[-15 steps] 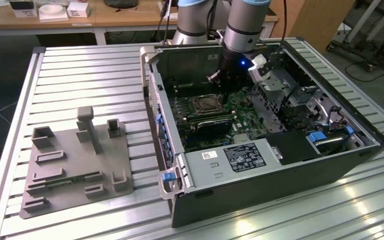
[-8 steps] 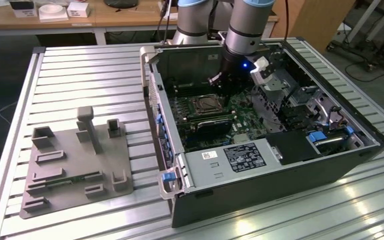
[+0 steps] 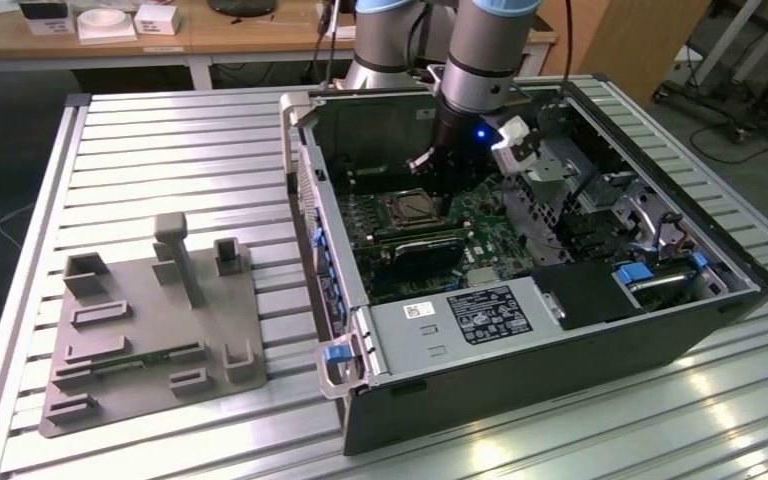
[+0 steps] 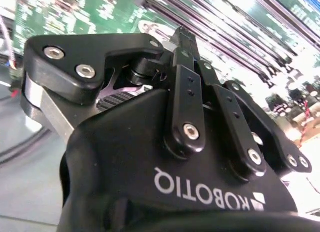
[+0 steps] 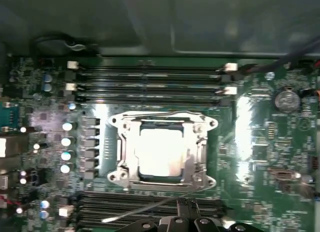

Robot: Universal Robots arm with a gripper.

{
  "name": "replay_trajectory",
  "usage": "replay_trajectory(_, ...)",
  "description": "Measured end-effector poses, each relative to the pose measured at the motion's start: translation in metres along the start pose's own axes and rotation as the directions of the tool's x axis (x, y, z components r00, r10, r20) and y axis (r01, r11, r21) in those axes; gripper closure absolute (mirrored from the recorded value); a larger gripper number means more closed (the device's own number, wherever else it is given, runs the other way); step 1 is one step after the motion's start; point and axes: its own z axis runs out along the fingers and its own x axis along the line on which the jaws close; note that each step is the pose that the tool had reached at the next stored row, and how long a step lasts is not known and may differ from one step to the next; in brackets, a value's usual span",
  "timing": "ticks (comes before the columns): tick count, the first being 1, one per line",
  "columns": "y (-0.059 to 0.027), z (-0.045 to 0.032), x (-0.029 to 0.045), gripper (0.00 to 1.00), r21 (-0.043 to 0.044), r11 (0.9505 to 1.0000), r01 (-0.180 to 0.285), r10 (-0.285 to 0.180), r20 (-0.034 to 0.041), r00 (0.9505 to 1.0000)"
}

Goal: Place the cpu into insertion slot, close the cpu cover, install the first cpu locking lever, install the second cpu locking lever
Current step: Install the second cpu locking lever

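- The cpu, a flat square chip with a reflective silvery top, is judged to be seated in the insertion slot.
- The cpu cover, a thin silvery frame, is judged to lie closed over the slot.
- A thin wire lever is seen angled beside the slot, apparently unlatched.
- The black end effector is positioned just above the slot; its fingers are pressed together and hold nothing.

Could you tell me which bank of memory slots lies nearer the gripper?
The bank beside the gripper, crossed by a thin lever; the other bank lies beyond the cpu cover.
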Motion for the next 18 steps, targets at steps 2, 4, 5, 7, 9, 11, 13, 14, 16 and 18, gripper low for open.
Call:
replay_trajectory(2,0.0001,0.0000,0.0065,0.90,0.0002,1.0000,0.000,0.000,-0.0001,1.0000)
replay_trajectory(4,0.0002,0.0000,0.0118,0.90,0.0000,1.0000,0.000,0.000,-0.0001,1.0000)
replay_trajectory(5,0.0003,0.0000,0.0144,0.90,0.0000,1.0000,0.000,0.000,-0.0001,1.0000)
replay_trajectory(7,0.0004,0.0000,0.0196,0.90,-0.0002,1.0000,0.000,0.000,0.0000,1.0000)
replay_trajectory(9,0.0005,0.0000,0.0251,0.90,-0.0002,1.0000,0.000,0.000,0.0000,1.0000)
replay_trajectory(11,0.0007,0.0001,0.0303,0.90,-0.0003,1.0000,0.000,0.000,0.0000,1.0000)
replay_trajectory(13,0.0007,0.0001,0.0348,0.90,-0.0002,1.0000,0.000,0.000,-0.0001,1.0000)
replay_trajectory(14,0.0007,0.0001,0.0354,0.90,-0.0003,1.0000,0.000,0.000,0.0000,1.0000)
replay_trajectory(16,0.0006,-0.0024,0.0354,0.90,-0.0002,1.0000,0.000,0.000,0.0000,1.0000)
replay_trajectory(18,0.0005,-0.0050,0.0354,0.90,-0.0002,1.0000,0.000,0.000,0.0000,1.0000)
